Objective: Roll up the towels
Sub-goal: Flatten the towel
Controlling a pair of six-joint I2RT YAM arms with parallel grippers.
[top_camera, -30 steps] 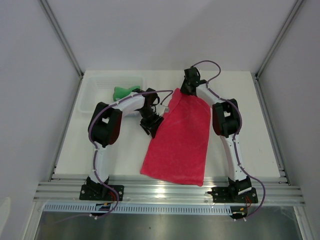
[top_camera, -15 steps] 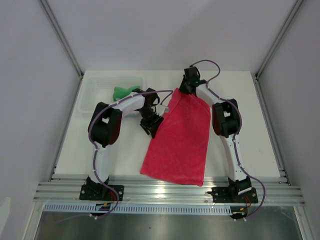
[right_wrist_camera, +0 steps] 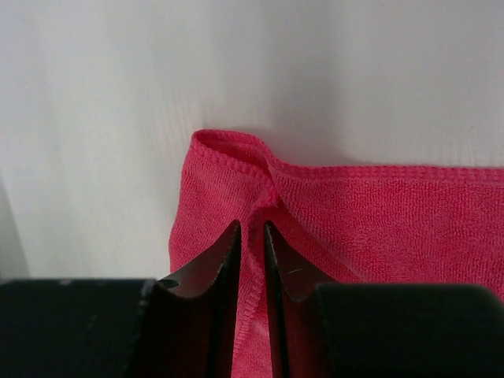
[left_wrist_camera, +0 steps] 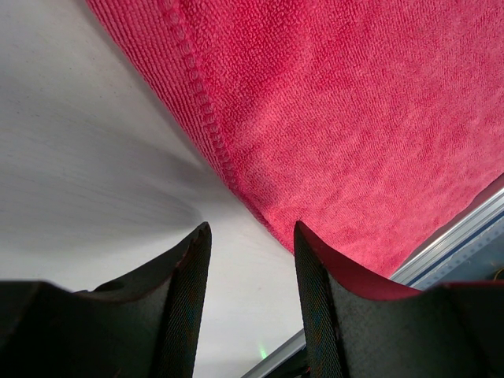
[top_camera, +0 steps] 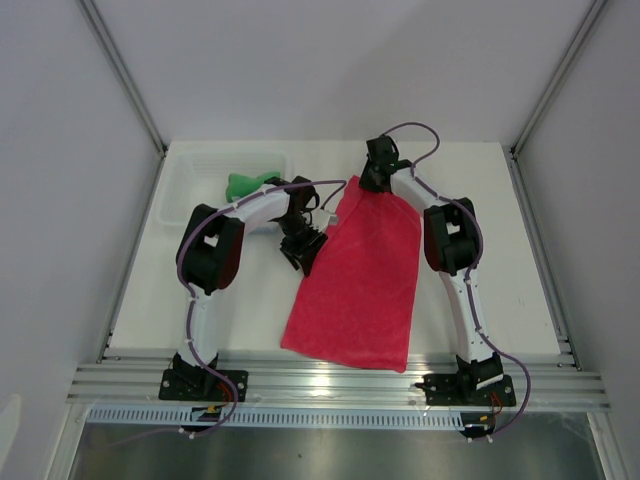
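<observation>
In the middle of the table, between the two arms, find the pink towel, flat and spread out, long way from near to far. At its far left corner, see the right claw, nearly shut, nipping a little ridge of the hem. Just beside the left edge, see the left claw, half open, holding nothing, over bare table. Off at the far left, spot the green towel in the basket. No blue one to be seen.

Looks like the very start of the roll, with no turn made yet. To do it well:

Keep the pinch small and tight, on the hem only.
Lift the corner just a little, not high.
Fold it over toward the near side, slow and straight.
Bring the left claw in to press the cloth down, so as not to drag the whole towel.
Keep the far edge even, or get a crooked roll.
Mind the near end, right at the table's edge, so as not to push it off.
</observation>
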